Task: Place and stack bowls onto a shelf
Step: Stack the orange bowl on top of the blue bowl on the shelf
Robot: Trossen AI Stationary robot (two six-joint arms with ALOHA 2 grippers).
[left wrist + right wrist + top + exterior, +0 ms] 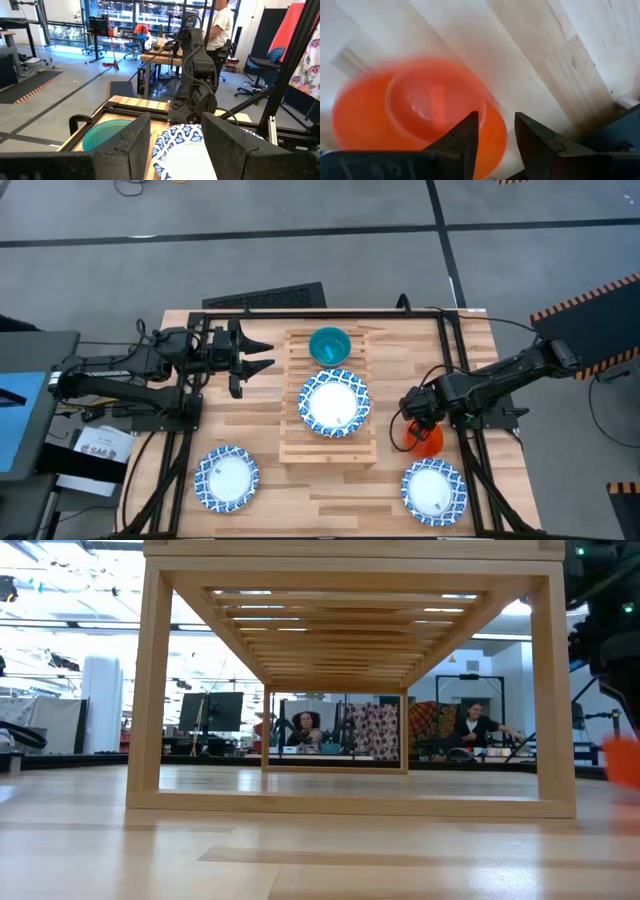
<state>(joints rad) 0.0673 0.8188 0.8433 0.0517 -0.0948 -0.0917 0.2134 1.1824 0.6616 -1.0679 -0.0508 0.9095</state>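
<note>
The slatted wooden shelf (328, 442) lies at the table's middle and carries a teal bowl (329, 345) at its far end and a blue-rimmed plate (334, 402) at its centre. Two more blue-rimmed plates rest on the table, near left (226, 477) and near right (434, 491). My right gripper (418, 420) is over the red bowl (427, 441), right of the shelf, part open at its rim. My left gripper (272, 355) hovers open left of the shelf, facing the teal bowl (102, 136). The purple and yellow bowls are out of view. My right gripper (496, 120) has the red bowl's rim (495, 139) between its two fingers, one finger (467, 135) over the bowl's inside and the other outside it. The fingers come from above, pointing almost straight down. Whether the bowl's base (622, 780) is on the table cannot be told.
Black frame rails (455, 360) run along the table's sides, close to both arms. Bare tabletop (250, 420) lies between the shelf and the rails. People sit in the room beyond the table (478, 725).
</note>
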